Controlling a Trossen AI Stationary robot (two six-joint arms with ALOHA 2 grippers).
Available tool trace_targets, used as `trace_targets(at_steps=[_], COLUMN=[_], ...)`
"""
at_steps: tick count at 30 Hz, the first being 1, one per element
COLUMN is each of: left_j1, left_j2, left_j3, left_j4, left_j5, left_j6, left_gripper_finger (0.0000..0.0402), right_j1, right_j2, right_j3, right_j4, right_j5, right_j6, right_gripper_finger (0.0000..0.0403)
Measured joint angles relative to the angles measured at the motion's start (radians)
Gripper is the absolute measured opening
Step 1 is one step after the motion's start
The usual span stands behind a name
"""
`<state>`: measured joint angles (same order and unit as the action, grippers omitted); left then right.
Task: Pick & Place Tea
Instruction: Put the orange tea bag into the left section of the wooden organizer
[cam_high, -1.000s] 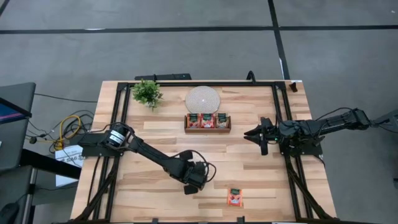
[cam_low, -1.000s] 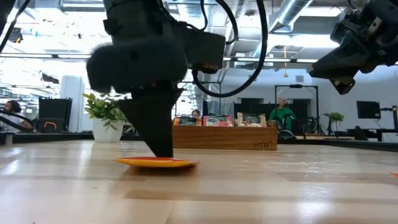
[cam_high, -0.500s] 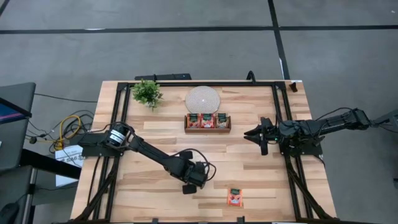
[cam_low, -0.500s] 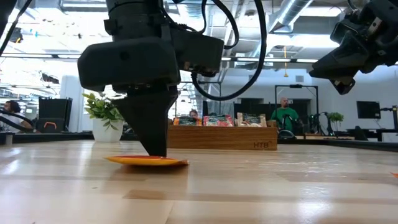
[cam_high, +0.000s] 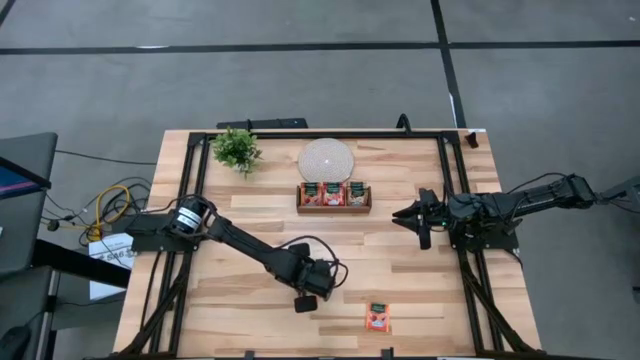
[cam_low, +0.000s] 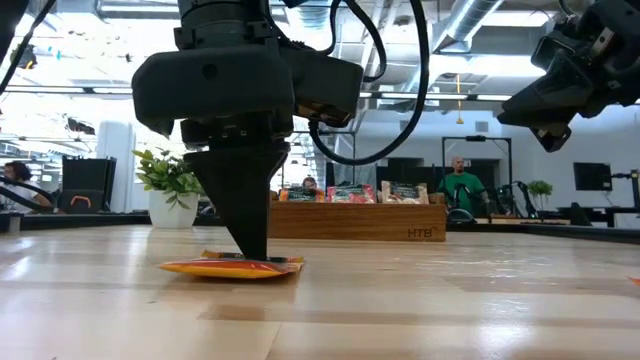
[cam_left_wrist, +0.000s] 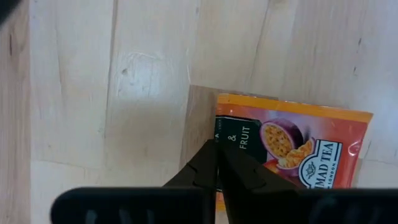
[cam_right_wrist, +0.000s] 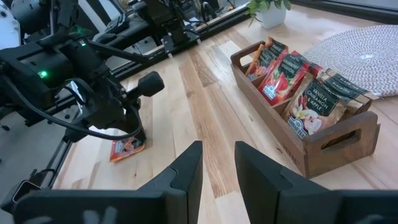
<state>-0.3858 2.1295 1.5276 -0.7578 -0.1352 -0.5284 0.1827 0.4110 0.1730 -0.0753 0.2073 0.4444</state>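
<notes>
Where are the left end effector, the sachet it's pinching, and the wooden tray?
left end effector (cam_low: 250, 255), low view, tip of the shut fingers.
orange tea sachet (cam_left_wrist: 298, 146), left wrist view, printed front face.
wooden tea tray (cam_high: 334, 209), high view, front wall.

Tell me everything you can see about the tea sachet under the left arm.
The tea sachet is a flat, glossy orange packet with a dark green label panel, passion-fruit artwork and printed words including "& FRUIT". It lies on the light wooden table, near the front middle, apart from the wooden tray. The left end effector is shut on its edge, fingers pointing straight down. In the low view the pinched packet looks slightly buckled, its edges just off the wood.
</notes>
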Motion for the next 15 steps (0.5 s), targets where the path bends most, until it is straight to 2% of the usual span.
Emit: trace_targets(at_steps=[9, 15], left_j1=[0.013, 0.017], left_j2=[-0.002, -0.026], left_j3=[0.000, 0.000], left_j4=[-0.003, -0.036], left_j5=[-0.005, -0.048], left_j6=[0.005, 0.019], left_gripper_finger=[0.0000, 0.0000], right_j1=[0.000, 0.000], right_j2=[0.000, 0.000], right_j3=[0.000, 0.000], right_j4=[0.000, 0.000], right_j5=[0.000, 0.000], right_j6=[-0.007, -0.007], right_gripper_finger=[0.0086, 0.0086])
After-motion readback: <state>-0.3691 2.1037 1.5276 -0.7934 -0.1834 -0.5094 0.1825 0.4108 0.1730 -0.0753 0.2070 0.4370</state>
